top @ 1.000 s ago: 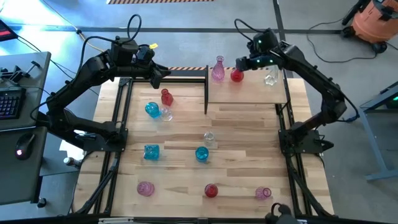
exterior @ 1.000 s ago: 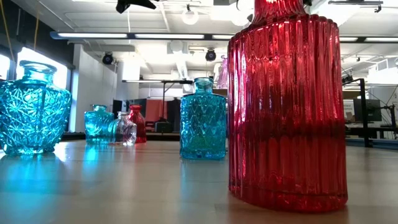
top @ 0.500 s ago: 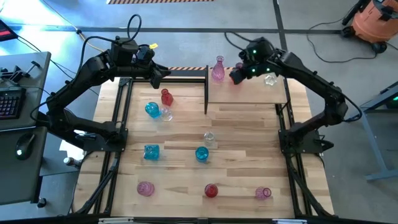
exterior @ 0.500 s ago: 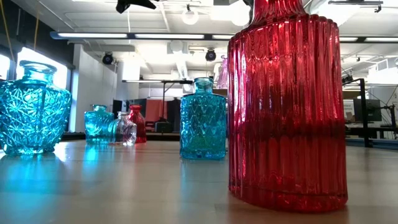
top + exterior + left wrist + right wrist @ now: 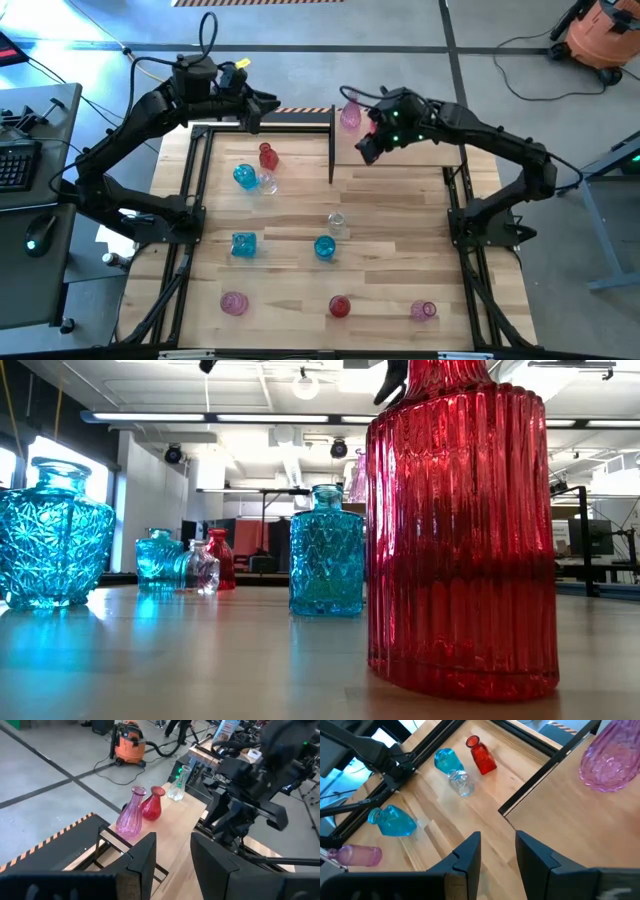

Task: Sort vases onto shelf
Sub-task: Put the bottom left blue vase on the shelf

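Observation:
My left gripper (image 5: 262, 103) (image 5: 172, 852) hangs open and empty over the table's far edge, left of the shelf (image 5: 400, 155). My right gripper (image 5: 362, 150) (image 5: 497, 850) is open and empty above the shelf's left part. On the shelf's far side stand a pink vase (image 5: 131, 815), a red vase (image 5: 152, 806) and a clear vase (image 5: 177, 787); in the high view only the pink vase (image 5: 350, 115) shows, the right arm covering the other two. Several more vases stand on the tabletop, among them a red vase (image 5: 267, 156), a turquoise vase (image 5: 244, 177) and a clear vase (image 5: 267, 182).
Black bars edge the shelf (image 5: 540, 775). Farther toward the near edge stand a clear vase (image 5: 337, 222), two turquoise vases (image 5: 243, 243) (image 5: 324, 247), a red vase (image 5: 340, 306) and two pink vases (image 5: 234, 302) (image 5: 424, 311). Bare wood lies on the shelf's near half.
My right gripper has drawn away from the red vase at the shelf's far side and swung toward the table's left and near edge, over the shelf's left part. My left gripper has shifted slightly toward the far edge. The vases have stayed in place.

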Robot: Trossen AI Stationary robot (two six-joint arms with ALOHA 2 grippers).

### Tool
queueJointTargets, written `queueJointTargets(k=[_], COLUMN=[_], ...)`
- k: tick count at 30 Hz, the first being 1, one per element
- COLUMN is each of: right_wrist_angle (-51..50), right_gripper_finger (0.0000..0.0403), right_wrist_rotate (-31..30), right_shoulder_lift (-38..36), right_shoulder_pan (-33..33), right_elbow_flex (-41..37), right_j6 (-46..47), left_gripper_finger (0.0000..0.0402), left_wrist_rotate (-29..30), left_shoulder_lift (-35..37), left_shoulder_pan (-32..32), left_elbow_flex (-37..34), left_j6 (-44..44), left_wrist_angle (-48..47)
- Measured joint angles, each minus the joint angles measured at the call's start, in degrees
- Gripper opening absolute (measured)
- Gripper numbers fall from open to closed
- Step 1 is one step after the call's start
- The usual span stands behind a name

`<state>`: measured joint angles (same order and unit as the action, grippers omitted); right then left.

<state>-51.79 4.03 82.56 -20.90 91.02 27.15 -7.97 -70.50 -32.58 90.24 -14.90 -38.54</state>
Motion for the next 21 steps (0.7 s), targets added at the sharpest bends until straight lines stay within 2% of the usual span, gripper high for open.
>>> queueJointTargets(k=[4, 11, 17, 21], right_wrist_angle=[0.01, 0.01, 0.02, 0.02], right_gripper_finger=[0.0100, 0.0100, 0.0100, 0.0100], right_wrist_rotate=[-2.21, -5.36, -5.81, -6.37], right_shoulder_lift=[0.00, 0.00, 0.00, 0.00], right_shoulder_pan=[2.82, 7.37, 10.91, 12.87], right_elbow_flex=[0.00, 0.00, 0.00, 0.00], right_j6=[1.34, 4.96, 5.88, 5.88], left_gripper_finger=[0.0113, 0.0113, 0.0113, 0.0113], left_wrist_rotate=[-0.01, -0.04, -0.29, -4.29], left_shoulder_lift=[-0.11, -1.84, -4.40, -6.52], left_shoulder_pan=[0.00, 0.12, 1.58, 2.39], left_elbow_flex=[0.00, 0.00, 0.00, 0.00], left_j6=[-0.26, -10.14, -8.73, -8.56], left_wrist_angle=[0.07, -0.21, -3.29, -6.45])
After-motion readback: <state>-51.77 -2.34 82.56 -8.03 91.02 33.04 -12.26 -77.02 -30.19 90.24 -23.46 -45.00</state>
